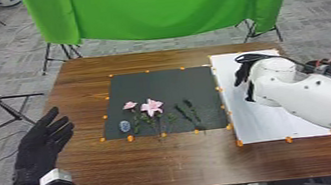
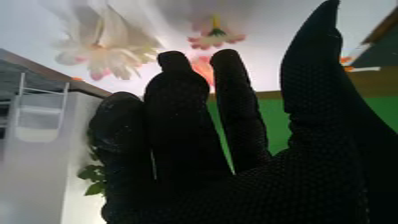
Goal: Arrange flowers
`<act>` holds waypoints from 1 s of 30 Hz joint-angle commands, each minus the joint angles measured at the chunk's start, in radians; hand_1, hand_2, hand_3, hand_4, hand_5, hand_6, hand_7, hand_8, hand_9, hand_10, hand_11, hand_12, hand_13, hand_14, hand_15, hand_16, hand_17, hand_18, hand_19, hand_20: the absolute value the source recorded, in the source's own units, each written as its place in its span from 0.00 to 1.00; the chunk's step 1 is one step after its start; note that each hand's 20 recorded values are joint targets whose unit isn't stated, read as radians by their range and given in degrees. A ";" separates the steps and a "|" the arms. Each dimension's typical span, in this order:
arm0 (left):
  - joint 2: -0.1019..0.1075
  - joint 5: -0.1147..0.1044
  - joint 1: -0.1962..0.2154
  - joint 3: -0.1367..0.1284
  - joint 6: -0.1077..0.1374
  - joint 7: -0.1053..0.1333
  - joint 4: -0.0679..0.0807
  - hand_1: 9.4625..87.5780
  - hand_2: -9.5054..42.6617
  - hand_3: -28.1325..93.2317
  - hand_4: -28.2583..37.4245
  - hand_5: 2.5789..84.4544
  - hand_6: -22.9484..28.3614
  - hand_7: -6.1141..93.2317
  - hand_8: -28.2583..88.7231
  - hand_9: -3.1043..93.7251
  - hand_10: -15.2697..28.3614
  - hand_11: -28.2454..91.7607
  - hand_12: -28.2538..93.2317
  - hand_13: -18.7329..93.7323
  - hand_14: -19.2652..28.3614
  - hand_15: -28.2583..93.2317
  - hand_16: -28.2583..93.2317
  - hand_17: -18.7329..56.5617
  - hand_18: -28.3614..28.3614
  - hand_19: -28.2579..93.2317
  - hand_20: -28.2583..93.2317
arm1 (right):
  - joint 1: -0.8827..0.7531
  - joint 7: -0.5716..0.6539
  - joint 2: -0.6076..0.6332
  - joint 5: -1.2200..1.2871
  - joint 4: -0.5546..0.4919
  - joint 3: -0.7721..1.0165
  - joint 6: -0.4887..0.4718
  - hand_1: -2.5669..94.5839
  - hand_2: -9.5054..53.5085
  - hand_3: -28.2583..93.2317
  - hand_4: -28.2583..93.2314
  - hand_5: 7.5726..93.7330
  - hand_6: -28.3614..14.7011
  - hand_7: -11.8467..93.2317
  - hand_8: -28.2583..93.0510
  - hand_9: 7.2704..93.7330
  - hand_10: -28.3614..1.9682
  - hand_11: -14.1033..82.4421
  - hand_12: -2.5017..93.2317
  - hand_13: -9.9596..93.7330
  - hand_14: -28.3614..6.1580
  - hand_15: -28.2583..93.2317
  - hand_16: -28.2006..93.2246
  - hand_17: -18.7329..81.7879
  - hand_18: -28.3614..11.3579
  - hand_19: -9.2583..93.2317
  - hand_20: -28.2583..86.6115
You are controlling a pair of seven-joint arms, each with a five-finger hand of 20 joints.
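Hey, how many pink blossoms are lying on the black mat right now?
2. The larger pink blossom lies slightly left of the middle of the black mat; the smaller pink blossom is just to its left.

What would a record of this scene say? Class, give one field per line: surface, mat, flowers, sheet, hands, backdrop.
Surface: brown wooden table
Dark mat: mid-table, left of the white sheet
On the mat: larger pink blossom, smaller pink blossom, green stems, bluish oval object
Beyond right hand, wrist view: large pale blossom, smaller pink-edged blossom
Left hand: table's left edge, open
Right hand: over the sheet, part open
Backdrop: green cloth
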 commanded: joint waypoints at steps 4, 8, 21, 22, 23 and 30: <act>-0.038 0.032 -0.008 -0.010 -0.020 -0.036 0.003 0.27 0.31 0.78 0.11 0.44 0.65 0.16 0.18 0.37 0.79 0.48 0.32 0.33 0.90 0.63 0.14 0.12 0.86 0.59 0.30 | 0.033 -0.001 0.013 -0.060 0.021 -0.065 0.079 0.46 0.09 0.86 0.03 0.57 0.56 0.32 0.16 0.65 0.41 0.35 0.18 0.80 0.61 0.89 0.33 0.72 0.30 1.00 0.54; -0.049 0.043 -0.013 -0.008 -0.026 -0.049 0.004 0.27 0.31 0.78 0.12 0.44 0.65 0.16 0.17 0.37 0.79 0.48 0.32 0.33 0.90 0.63 0.14 0.12 0.86 0.59 0.30 | 0.031 -0.006 0.006 -0.085 0.028 -0.078 0.090 0.58 0.02 0.82 0.01 0.68 0.61 0.39 0.25 0.82 0.61 0.28 0.30 0.84 0.69 0.88 0.34 0.73 0.31 1.00 0.54; -0.011 0.003 0.000 -0.001 -0.008 -0.010 0.001 0.27 0.32 0.78 0.11 0.44 0.65 0.16 0.17 0.37 0.79 0.48 0.32 0.33 0.90 0.64 0.14 0.12 0.86 0.59 0.30 | 0.079 0.010 0.033 -0.150 -0.004 -0.131 0.226 0.66 0.00 0.83 0.00 0.80 0.66 0.41 0.28 0.96 0.70 0.25 0.39 0.89 0.78 0.86 0.36 0.77 0.36 1.00 0.56; -0.017 0.009 -0.002 -0.002 -0.010 -0.017 0.001 0.27 0.31 0.78 0.12 0.44 0.65 0.16 0.17 0.37 0.79 0.48 0.32 0.33 0.90 0.64 0.14 0.12 0.86 0.59 0.30 | 0.089 0.012 0.035 -0.147 -0.009 -0.136 0.235 0.66 0.00 0.83 0.00 0.80 0.65 0.41 0.28 0.96 0.69 0.25 0.39 0.89 0.78 0.86 0.36 0.77 0.36 1.00 0.56; -0.020 0.011 -0.004 -0.001 -0.011 -0.018 0.001 0.27 0.31 0.78 0.12 0.45 0.65 0.16 0.17 0.37 0.78 0.48 0.32 0.33 0.91 0.64 0.14 0.12 0.86 0.59 0.30 | 0.093 0.010 0.037 -0.148 -0.015 -0.134 0.238 0.66 0.00 0.83 0.00 0.80 0.65 0.41 0.28 0.96 0.69 0.25 0.39 0.89 0.78 0.86 0.36 0.77 0.36 1.00 0.57; -0.049 0.035 0.022 -0.030 -0.012 -0.041 -0.008 0.27 0.32 0.77 0.11 0.44 0.65 0.16 0.17 0.37 0.79 0.48 0.32 0.33 0.90 0.64 0.14 0.12 0.86 0.59 0.30 | 0.086 -0.011 0.028 -0.181 -0.105 -0.080 0.246 0.66 0.00 0.84 0.00 0.81 0.64 0.39 0.29 0.97 0.68 0.25 0.39 0.90 0.79 0.86 0.36 0.78 0.36 1.00 0.57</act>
